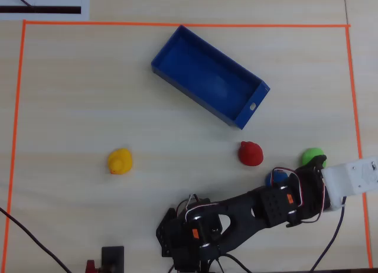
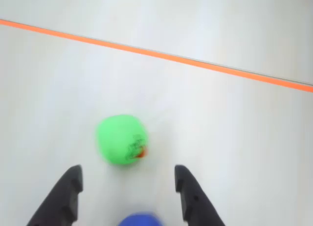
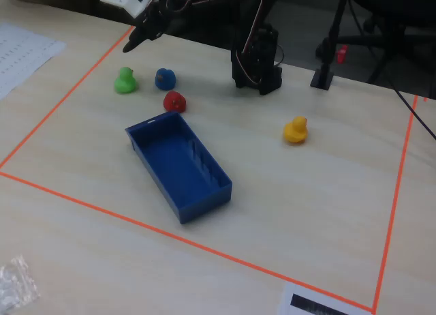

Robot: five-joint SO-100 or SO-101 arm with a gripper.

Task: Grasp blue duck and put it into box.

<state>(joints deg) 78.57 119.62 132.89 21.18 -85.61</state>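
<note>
The blue duck [image 2: 140, 219] shows at the bottom edge of the wrist view, between the bases of the two black fingers and below them. In the overhead view it [image 1: 276, 178] is partly hidden by the arm, and in the fixed view it [image 3: 165, 78] sits on the table between the green and red ducks. My gripper [image 2: 128, 174] is open and empty, and it hangs above the table [image 3: 136, 41] [image 1: 317, 166]. The dark-blue box [image 1: 177, 39] [image 3: 178, 213] lies open and empty, apart from the ducks.
The green duck [image 2: 121, 139] [image 1: 312, 156] sits just ahead of my open fingertips. The red duck [image 1: 250, 153] is beside the blue duck, toward the box. The yellow duck [image 1: 120, 161] stands far off. Orange tape [image 2: 161, 55] borders the work area.
</note>
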